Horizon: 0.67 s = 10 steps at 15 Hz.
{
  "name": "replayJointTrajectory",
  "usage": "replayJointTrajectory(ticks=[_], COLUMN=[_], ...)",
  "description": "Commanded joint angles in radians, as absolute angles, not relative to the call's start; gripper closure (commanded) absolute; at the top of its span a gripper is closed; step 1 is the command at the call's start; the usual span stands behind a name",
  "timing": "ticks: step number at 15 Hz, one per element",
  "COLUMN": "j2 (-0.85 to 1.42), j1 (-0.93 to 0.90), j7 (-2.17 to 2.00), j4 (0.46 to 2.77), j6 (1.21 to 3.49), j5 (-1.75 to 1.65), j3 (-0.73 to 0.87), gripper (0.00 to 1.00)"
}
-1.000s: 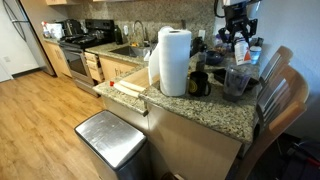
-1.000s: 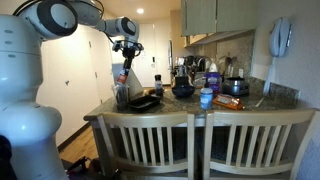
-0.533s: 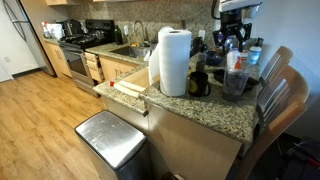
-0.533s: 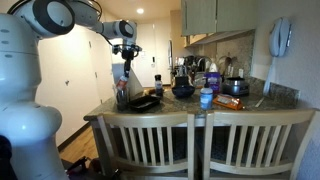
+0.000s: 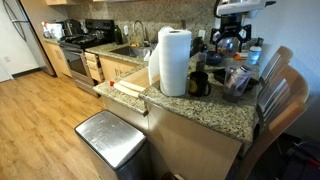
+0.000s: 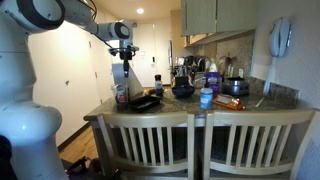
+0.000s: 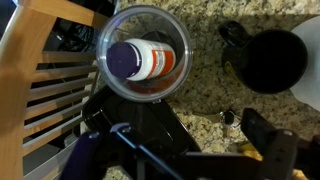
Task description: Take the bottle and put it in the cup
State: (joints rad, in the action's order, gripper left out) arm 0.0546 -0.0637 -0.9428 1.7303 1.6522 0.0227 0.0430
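Seen from above in the wrist view, the clear plastic cup (image 7: 145,52) stands on the speckled granite counter. Inside it lies the bottle (image 7: 145,62), white with an orange label and a purple cap. My gripper (image 7: 212,130) hangs straight above the cup, open, with part of a black pan and some counter between its dark fingers (image 7: 262,135). Both exterior views show the gripper (image 5: 231,36) (image 6: 124,48) well clear of the cup (image 5: 237,80) (image 6: 121,95), the bottle (image 5: 238,74) resting tilted inside.
A paper towel roll (image 5: 174,60) and a black mug (image 5: 199,83) stand close beside the cup. Wooden chair backs (image 5: 277,85) line the counter edge. A black pan (image 6: 146,101) and a white-capped blue bottle (image 6: 206,98) sit further along. A steel bin (image 5: 110,140) stands on the floor.
The gripper opened and let go of the bottle, which now lies in the cup. The gripper has moved a little sideways.
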Motion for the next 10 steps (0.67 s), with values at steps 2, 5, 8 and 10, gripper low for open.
replayJointTrajectory(ticks=[2,5,8,10], j2=[-0.039,-0.087,-0.061,-0.052], j1=[-0.032,-0.012,-0.012,-0.014], j7=[-1.158,-1.309,-1.249,-1.25], j4=[1.799,1.759,1.748,1.749], j6=[1.71,1.669,1.675,1.675], j5=[-0.015,-0.055,-0.038,-0.038], j3=[0.04,0.038,0.027,0.024], gripper=[0.0,0.0,0.0,0.0])
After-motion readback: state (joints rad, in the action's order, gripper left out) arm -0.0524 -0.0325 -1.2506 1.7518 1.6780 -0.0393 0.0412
